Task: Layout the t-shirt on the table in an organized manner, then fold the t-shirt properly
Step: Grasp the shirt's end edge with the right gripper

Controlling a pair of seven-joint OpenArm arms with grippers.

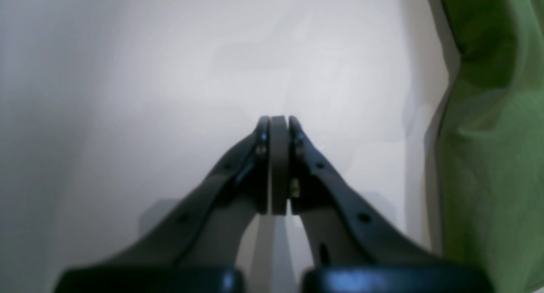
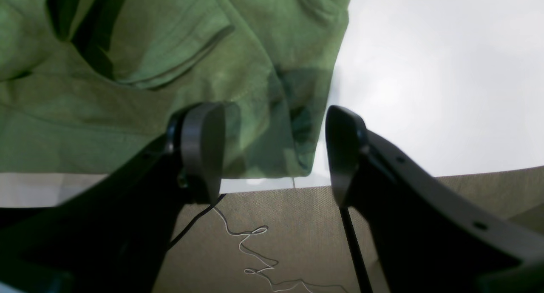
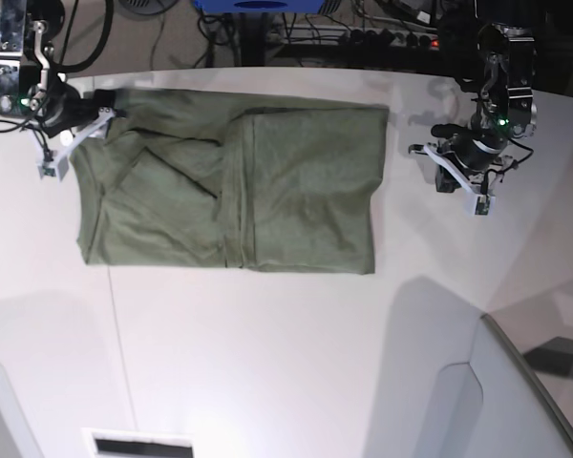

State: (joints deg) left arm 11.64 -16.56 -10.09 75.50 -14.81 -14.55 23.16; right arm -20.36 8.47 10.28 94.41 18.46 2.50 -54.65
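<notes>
I see my right gripper [image 2: 272, 152] spread wide over the t-shirt [image 3: 229, 186] corner, holding nothing. My left gripper [image 1: 279, 123] is pressed together (empty) above the table [image 3: 267, 343].

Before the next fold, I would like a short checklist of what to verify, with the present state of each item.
1. Left pincer free of cloth: ok. It is shut on nothing, over bare table, beside the t-shirt.
2. Right pincer ready to grasp: ok. It is open, with the shirt's corner between the fingers.
3. Right pincer touching the fabric: cannot tell from these views.
4. Shirt laid flat: not ok. The half near the right pincer is creased, with a layer folded over.
5. Shirt fully on the table: ok in the base view. The far edge lies close to the table's rim.
6. Space for folding: ok. Bare table lies on the near side of the shirt.
</notes>
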